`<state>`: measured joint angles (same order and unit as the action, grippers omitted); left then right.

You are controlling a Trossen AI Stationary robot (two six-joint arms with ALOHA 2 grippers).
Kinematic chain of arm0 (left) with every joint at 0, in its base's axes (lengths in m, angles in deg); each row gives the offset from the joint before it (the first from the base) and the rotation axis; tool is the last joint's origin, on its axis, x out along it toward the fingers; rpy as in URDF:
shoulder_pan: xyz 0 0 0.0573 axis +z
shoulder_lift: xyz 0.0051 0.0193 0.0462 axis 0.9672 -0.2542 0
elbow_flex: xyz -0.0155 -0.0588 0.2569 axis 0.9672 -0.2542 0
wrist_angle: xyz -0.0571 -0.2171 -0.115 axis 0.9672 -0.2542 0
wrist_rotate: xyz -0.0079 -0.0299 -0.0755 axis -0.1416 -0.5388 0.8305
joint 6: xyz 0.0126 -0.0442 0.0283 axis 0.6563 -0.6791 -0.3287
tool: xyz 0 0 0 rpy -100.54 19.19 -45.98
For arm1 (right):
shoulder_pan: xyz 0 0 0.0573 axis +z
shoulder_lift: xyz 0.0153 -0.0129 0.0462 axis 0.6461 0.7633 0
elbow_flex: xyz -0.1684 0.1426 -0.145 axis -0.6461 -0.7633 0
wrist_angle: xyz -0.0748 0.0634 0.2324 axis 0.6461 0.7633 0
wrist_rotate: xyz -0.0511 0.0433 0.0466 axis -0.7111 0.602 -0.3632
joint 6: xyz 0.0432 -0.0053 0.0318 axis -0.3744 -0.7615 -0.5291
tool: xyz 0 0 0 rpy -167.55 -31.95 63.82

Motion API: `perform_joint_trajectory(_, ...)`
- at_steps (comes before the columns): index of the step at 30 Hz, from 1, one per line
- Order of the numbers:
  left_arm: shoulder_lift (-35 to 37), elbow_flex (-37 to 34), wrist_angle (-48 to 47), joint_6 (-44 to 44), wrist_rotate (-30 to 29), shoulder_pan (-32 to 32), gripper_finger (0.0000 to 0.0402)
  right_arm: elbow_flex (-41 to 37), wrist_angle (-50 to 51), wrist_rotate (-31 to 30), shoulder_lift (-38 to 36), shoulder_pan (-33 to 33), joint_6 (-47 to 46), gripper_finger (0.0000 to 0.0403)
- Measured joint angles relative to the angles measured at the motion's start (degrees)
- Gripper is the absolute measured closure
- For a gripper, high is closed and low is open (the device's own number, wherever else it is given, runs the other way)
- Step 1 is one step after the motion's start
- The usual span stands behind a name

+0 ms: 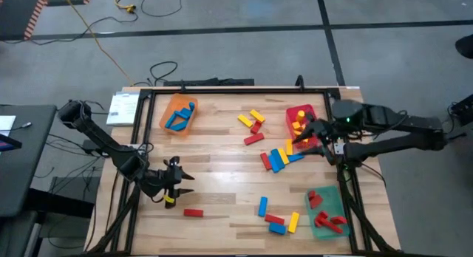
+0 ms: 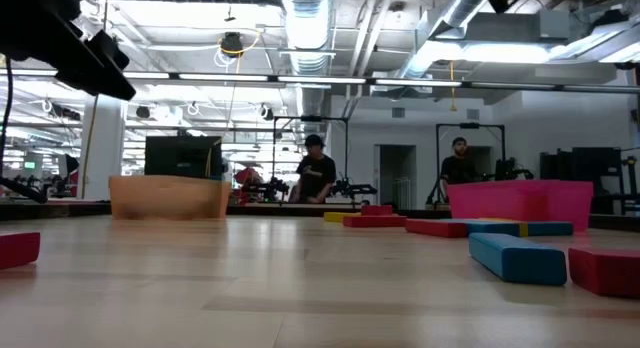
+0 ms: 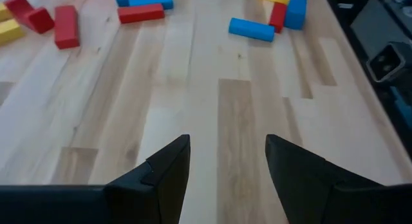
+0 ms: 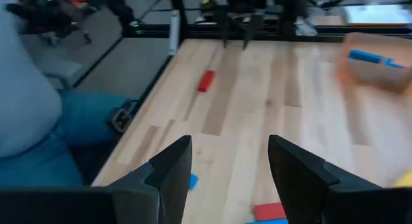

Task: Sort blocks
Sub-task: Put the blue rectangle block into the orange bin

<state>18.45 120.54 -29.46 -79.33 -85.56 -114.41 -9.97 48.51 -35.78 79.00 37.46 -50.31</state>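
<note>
Red, yellow and blue blocks lie scattered on the wooden table: a group [image 1: 253, 126] at mid-table, a cluster [image 1: 278, 159] beside the red tray, several [image 1: 277, 218] near the front, and a lone red block [image 1: 193, 212]. My left gripper [image 1: 186, 183] hovers open over bare wood at the left, pointing toward the blocks, with nothing between its fingers [image 3: 226, 141]. My right gripper [image 1: 301, 133] stands open above the near edge of the red tray [image 1: 314, 109], pointing across the table, and is empty in its wrist view [image 4: 229, 141].
An orange tray [image 1: 177, 115] at the far left holds blue blocks. The red tray holds yellow blocks, and a green tray [image 1: 325, 211] at the near right holds red ones. A person in jeans [image 4: 38, 121] sits by the table's near edge. Bare wood [image 1: 222, 176] lies between the arms.
</note>
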Motion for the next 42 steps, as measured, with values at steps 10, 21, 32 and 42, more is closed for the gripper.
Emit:
perform_joint_trajectory(10,-5.7,0.0,4.6,-1.0,0.0,-4.0,0.0205,-11.8,-9.6,-6.1,-4.6,9.9,-4.3,0.0185)
perform_joint_trajectory(21,-13.1,0.0,10.1,1.9,-0.3,-1.9,0.0205,-18.0,-12.9,-14.2,-4.2,14.3,-11.2,0.0185)
perform_joint_trajectory(32,-13.1,0.0,10.7,7.6,-0.4,3.6,0.0205,-20.2,-10.5,-19.1,2.1,17.1,-17.9,0.0185)
perform_joint_trajectory(42,-13.1,0.0,10.7,9.3,-0.1,5.9,0.0205,-20.3,-6.3,-20.5,9.2,16.3,-20.1,0.0185)
